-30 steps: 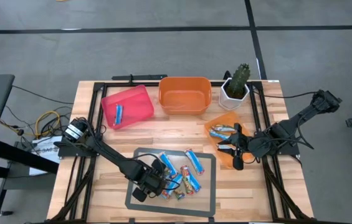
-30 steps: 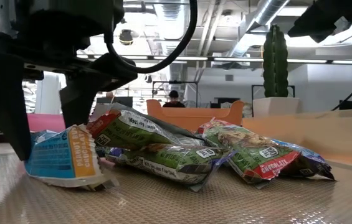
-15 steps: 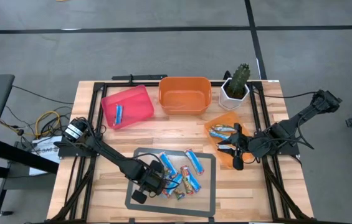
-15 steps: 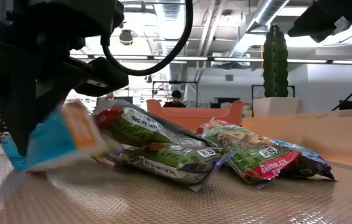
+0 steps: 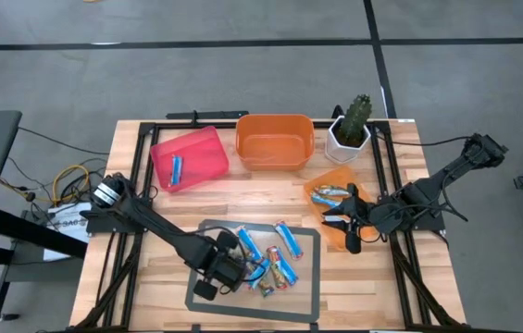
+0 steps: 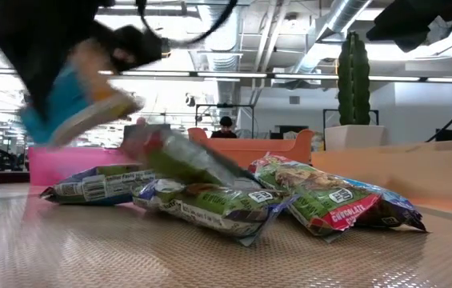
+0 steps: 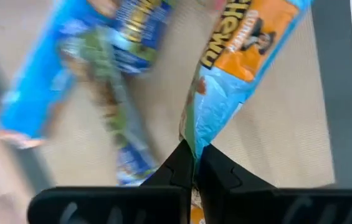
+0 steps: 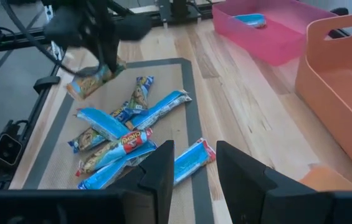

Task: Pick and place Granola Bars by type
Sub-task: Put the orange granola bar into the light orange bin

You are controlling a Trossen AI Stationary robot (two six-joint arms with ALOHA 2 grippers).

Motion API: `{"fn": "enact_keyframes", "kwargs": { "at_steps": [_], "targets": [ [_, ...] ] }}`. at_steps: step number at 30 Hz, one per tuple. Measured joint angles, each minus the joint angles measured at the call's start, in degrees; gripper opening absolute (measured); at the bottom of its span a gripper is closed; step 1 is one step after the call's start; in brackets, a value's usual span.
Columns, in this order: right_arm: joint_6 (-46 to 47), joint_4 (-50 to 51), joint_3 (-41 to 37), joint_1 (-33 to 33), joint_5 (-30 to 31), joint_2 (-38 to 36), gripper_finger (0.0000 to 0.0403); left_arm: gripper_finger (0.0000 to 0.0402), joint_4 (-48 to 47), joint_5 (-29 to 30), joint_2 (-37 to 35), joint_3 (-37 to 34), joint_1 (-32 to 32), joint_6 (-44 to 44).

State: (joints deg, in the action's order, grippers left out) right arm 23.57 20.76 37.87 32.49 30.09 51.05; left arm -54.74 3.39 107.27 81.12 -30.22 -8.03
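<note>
The left gripper [image 7: 194, 163] has its jaws clenched across the body of a blue-and-orange granola bar [image 7: 241, 68], with wrapper showing on both sides of the fingers, and the low view shows that bar [image 6: 78, 100] carried clear above the mat [image 5: 305, 242] while the other bars [image 6: 234, 200] lie heaped below. The main risk, as I judge it, is the hold: a wrapper gripped across the bar's body can still slide out of the jaws if the arm swings quickly, and the bar hangs and tilts freely, so it may twist loose or fall short of its bin. A second risk is the wrong destination: the pink bin [image 5: 190, 157] already holds one blue bar [image 5: 176, 168], the orange bin [image 5: 275, 141] looks bare, and a small orange tray [image 5: 330, 180] near the right arm holds a few more, so a mixed-colour wrapper like this one could easily be sorted by the wrong cue. The dangling end could also catch the bin's rim on the way in. The right gripper [image 5: 342, 222] waits over the tray at the right of the surface, its jaws parted and holding nothing that I can see; the cactus pot [image 5: 349, 134] stands close behind it and could be knocked if that arm moves carelessly
</note>
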Motion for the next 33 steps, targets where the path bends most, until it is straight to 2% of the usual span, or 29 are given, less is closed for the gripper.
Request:
{"fn": "enact_keyframes", "kwargs": {
  "at_steps": [7,12,15,18,23,27,33],
  "targets": [
    [-3.95,0.13,0.0,-1.07,0.11,-0.02,0.0113,0.0,-1.66,10.25,-9.0,0.16,3.33,2.76],
    [-7.53,-1.35,0.0,-3.04,1.47,0.05,0.0113,0.0,5.47,16.52,-18.4,-2.06,8.24,5.19],
    [-10.9,-5.83,0.0,-4.53,4.85,1.11,0.0113,0.0,17.19,16.76,-23.2,-5.53,11.84,8.61],
    [-15.87,-12.46,0.0,-6.27,5.14,3.15,0.0113,0.0,29.64,15.85,-25.94,-9.36,15.38,10.49],
    [-23.58,-23.85,0.0,-8.89,4.74,8.27,0.0113,0.0,45.87,10.13,-26.72,-13.18,19.76,10.59],
    [-28.01,-32.61,0.0,-10.76,4.75,12.36,0.0113,0.0,52.21,9.04,-26.63,-14.61,21.79,9.71],
    [-32.16,-41.41,0.0,-13.19,4.71,15.99,0.0113,0.0,54.74,9.25,-26.59,-15.99,23.89,5.62]
  ]
}}
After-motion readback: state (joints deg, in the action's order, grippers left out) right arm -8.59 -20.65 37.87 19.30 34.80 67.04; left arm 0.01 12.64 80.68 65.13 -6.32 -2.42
